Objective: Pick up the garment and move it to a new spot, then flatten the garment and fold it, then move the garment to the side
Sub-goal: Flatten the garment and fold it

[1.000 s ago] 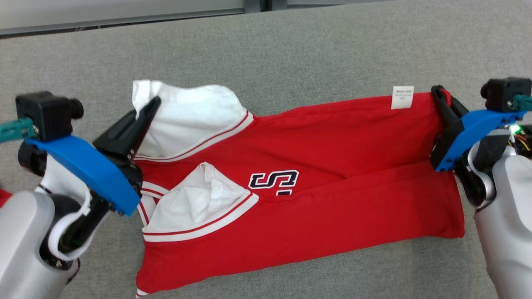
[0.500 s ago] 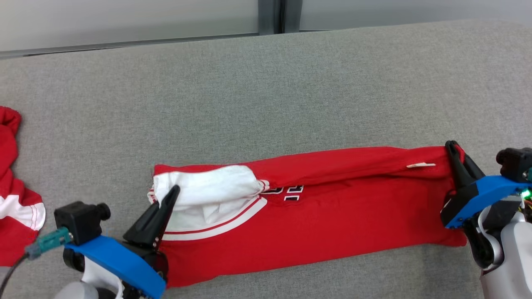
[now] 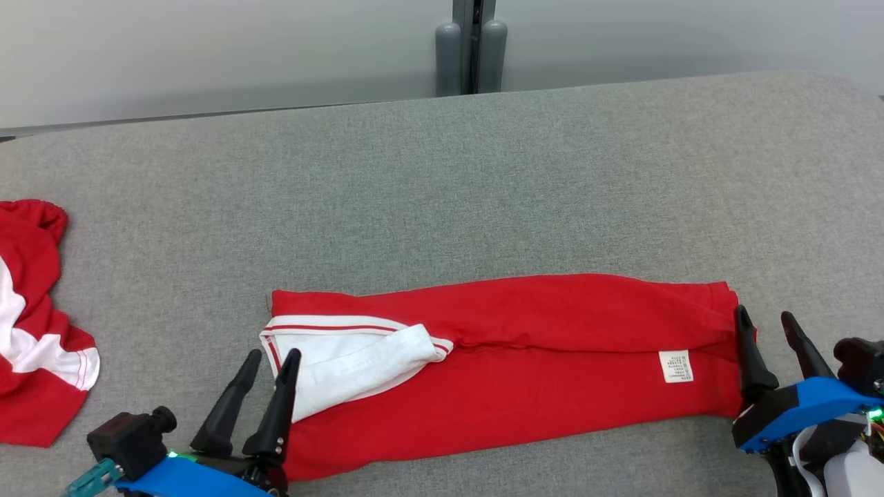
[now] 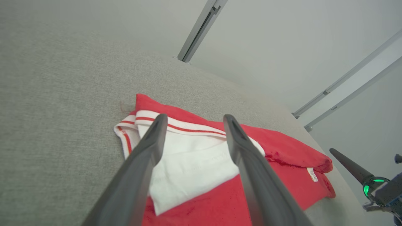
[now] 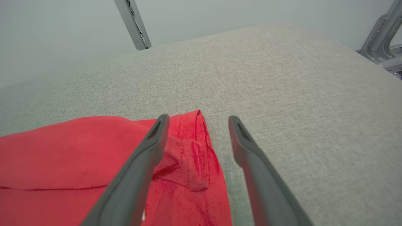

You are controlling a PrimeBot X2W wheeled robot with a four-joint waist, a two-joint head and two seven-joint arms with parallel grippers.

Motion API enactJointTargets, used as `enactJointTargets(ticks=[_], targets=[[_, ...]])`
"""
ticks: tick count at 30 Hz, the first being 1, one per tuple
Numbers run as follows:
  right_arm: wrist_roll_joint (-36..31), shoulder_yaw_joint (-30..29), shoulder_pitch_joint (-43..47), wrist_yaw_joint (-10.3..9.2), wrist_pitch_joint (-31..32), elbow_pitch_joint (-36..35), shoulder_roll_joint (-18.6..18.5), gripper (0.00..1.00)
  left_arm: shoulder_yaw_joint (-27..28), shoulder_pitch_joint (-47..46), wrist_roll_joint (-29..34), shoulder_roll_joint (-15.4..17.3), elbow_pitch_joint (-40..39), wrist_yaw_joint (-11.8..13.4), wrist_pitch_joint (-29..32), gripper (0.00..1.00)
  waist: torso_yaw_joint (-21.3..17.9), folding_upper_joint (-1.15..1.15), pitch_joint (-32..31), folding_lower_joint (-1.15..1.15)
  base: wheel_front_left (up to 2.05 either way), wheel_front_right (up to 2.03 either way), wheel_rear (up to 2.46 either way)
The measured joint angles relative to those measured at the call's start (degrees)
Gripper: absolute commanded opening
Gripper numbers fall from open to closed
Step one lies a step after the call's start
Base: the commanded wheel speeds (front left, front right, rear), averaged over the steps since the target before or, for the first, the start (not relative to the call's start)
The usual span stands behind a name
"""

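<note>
The red garment [image 3: 525, 373] lies folded in a long strip on the grey fabric surface [image 3: 483, 193]. The left gripper [image 3: 274, 353] stands open at the end with the white sleeve [image 3: 345, 359], and the right gripper [image 3: 764, 313] stands open at the hem end; neither holds cloth. Likely risk: a finger snags a layer when it pulls away and undoes the fold, the loose sleeve especially. Well left of the red garment lies a red-and-white garment [image 3: 27, 331]. Beyond it stands a pale wall [image 3: 207, 55] with a grey post [image 3: 469, 55].
</note>
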Motion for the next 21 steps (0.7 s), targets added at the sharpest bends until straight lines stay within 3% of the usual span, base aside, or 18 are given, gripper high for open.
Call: enactJointTargets(ticks=[3,10,21], targets=[[0.0,-1.75,1.54,0.0,-1.23,-0.53,0.42,1.0,3.15,1.35,0.44,-0.86,-1.23,0.73,-1.67,1.0,0.12,0.0,-0.64,0.0,0.0,0.0,0.0],[-0.23,-4.13,2.9,0.0,-1.1,-2.26,0.48,1.0,9.14,3.37,7.21,-1.25,-5.14,4.95,-2.38,1.0,0.97,0.0,-1.29,0.0,0.0,0.0,0.0],[-4.46,-1.65,0.81,0.0,8.2,4.1,-2.72,1.0,11.63,4.01,11.47,-3.98,-6.04,12.06,-2.37,1.0,3.73,0.0,-0.51,0.01,0.0,0.0,0.0]])
